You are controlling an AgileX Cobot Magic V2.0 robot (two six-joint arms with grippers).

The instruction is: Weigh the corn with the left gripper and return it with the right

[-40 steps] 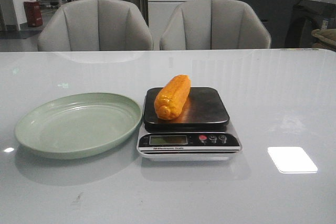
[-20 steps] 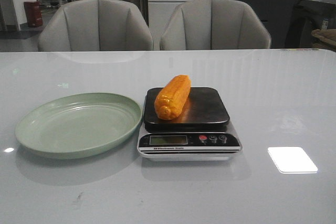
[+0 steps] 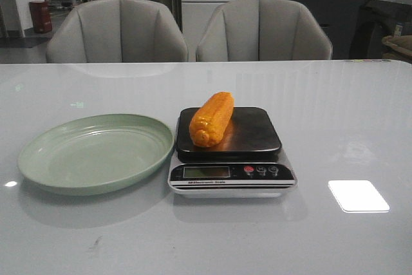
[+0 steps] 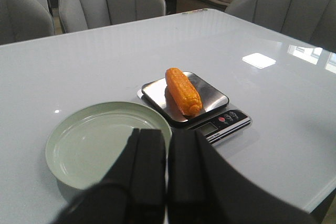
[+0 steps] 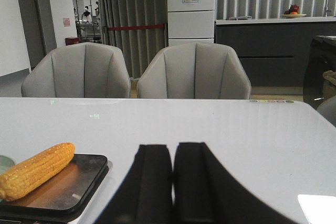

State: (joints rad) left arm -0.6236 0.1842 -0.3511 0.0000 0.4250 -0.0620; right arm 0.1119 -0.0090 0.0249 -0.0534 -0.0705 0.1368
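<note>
The orange-yellow corn [image 3: 211, 118] lies on the black pan of a small kitchen scale [image 3: 230, 170] at the table's middle. It also shows in the left wrist view [image 4: 183, 91] and the right wrist view [image 5: 35, 170]. An empty green plate [image 3: 38, 172] sits just left of the scale, and shows in the left wrist view [image 4: 68, 145]. My left gripper [image 4: 167, 132] is shut and empty, pulled back, with the plate and scale beyond its tips. My right gripper [image 5: 174, 146] is part open and empty, to the right of the scale. Neither gripper shows in the front view.
Two grey chairs [image 3: 116, 30] stand behind the table's far edge. A flat white square lies on the glossy tabletop right of the scale. A dark counter runs along the back wall.
A dark arm shape at the front view's top left corner has left the picture. The corn, scale and plate have not moved.
</note>
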